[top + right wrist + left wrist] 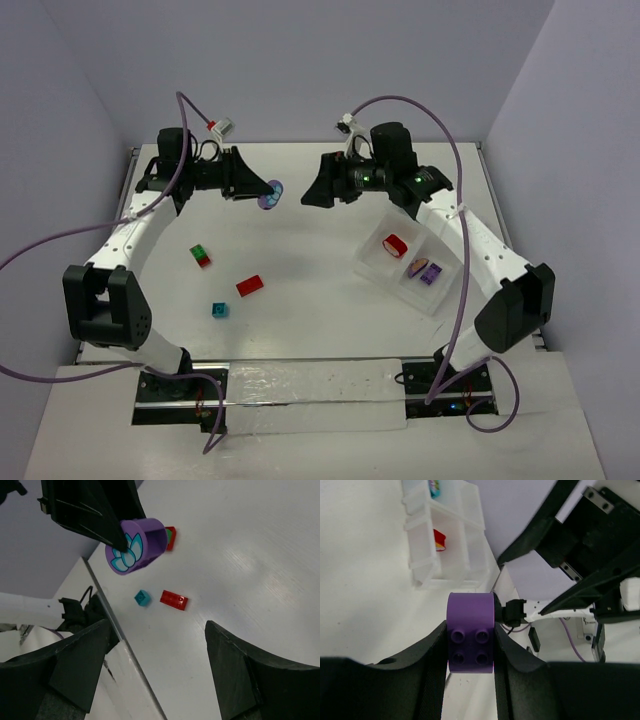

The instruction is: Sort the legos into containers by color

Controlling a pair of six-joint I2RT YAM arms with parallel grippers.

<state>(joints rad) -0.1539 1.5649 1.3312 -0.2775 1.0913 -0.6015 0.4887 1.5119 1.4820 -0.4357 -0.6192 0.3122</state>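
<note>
Left pincer (262, 190), above the desk (320, 290), grips a round purple brick (471, 630). Right pincer (315, 190) faces it, jaws wide. Tray (372, 272) holds a red brick (395, 245) and purple bricks (428, 272).

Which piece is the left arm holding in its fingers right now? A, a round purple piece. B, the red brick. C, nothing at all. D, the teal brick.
A: the left arm's fingers clamp a purple round lego, while the red brick and the teal brick lie loose on the table.
</note>
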